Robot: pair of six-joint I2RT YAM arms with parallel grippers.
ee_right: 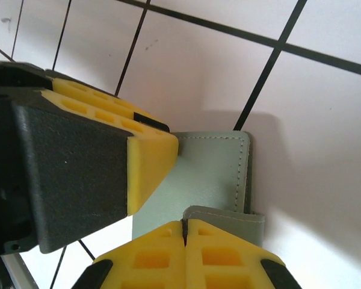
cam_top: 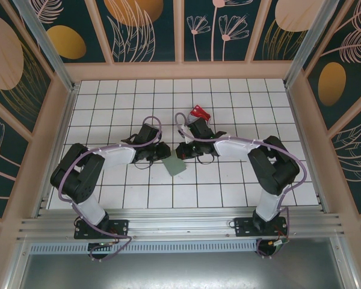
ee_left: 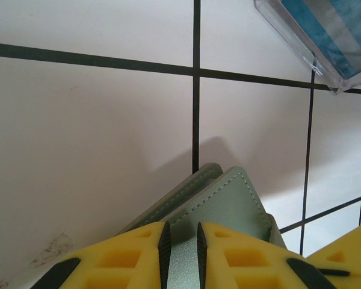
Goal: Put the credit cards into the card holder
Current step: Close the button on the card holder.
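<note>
The grey-green card holder (cam_top: pixel 175 167) lies on the white tiles between my two grippers. My left gripper (ee_left: pixel 180 241) is shut on one stitched panel of the card holder (ee_left: pixel 222 205), which sticks out from between its yellow fingers. In the right wrist view, the left gripper's finger (ee_right: pixel 147 162) rests on the card holder (ee_right: pixel 210 174). My right gripper (ee_right: pixel 185 227) is shut, its tips meeting on the left corner of the raised flap (ee_right: pixel 228 218). A red credit card (cam_top: pixel 200 112) shows farther back. Blue credit cards (ee_left: pixel 325 24) sit in a clear tray.
The clear plastic tray (ee_left: pixel 343 75) stands just beyond the card holder, toward the back of the table. Both arms (cam_top: pixel 271 162) reach inward over the tiled surface. Wooden frame walls (cam_top: pixel 60 120) close the table on the left, right and back.
</note>
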